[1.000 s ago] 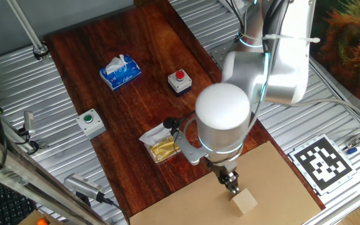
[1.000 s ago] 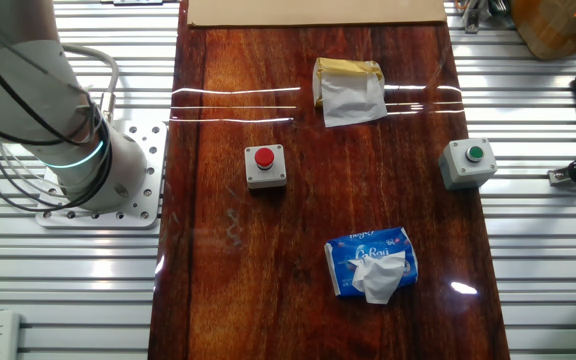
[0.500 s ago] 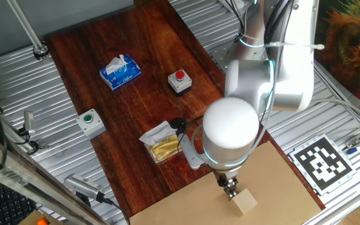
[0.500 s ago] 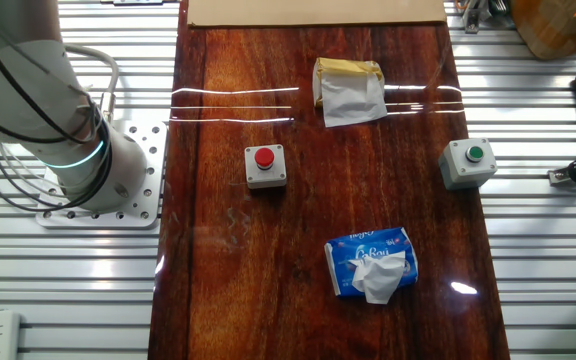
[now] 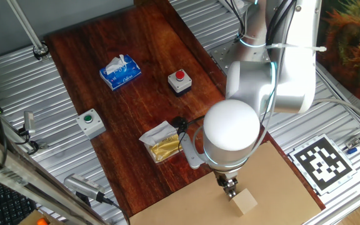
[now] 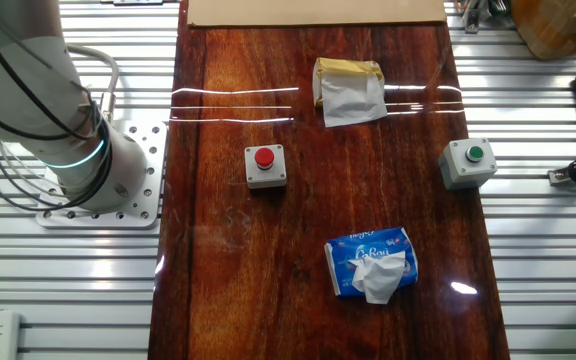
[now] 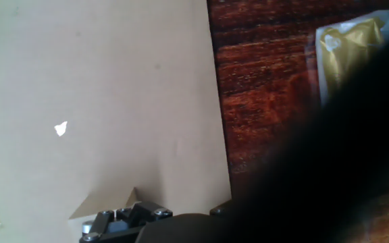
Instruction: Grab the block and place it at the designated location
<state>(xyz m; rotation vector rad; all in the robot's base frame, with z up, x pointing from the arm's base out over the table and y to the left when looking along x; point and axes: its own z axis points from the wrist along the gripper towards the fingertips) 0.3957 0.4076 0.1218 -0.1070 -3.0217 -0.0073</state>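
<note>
The block (image 5: 245, 201), a small light-tan wooden cube, rests on the designated location, the tan cardboard sheet (image 5: 279, 167), near the front edge of one fixed view. My gripper (image 5: 230, 187) hangs under the arm's white wrist, right at the block's upper-left corner. Its fingers are wide apart, and whether they touch the block is unclear. In the hand view the cardboard (image 7: 100, 88) fills the left side, one tan corner of the block (image 7: 107, 204) shows at the bottom, and the jaws are dark and cut off. The other fixed view shows only the cardboard's edge (image 6: 313, 12).
On the dark red-brown board (image 5: 124, 112) stand a grey box with a red button (image 5: 179, 81), a grey box with a green button (image 5: 90, 122), a blue tissue pack (image 5: 120, 71) and a gold packet with white paper (image 5: 161, 142). A black-and-white marker tag (image 5: 322, 162) lies right of the cardboard.
The arm's wrist has turned a little, but the fingers have stayed in place. The block has not moved.
</note>
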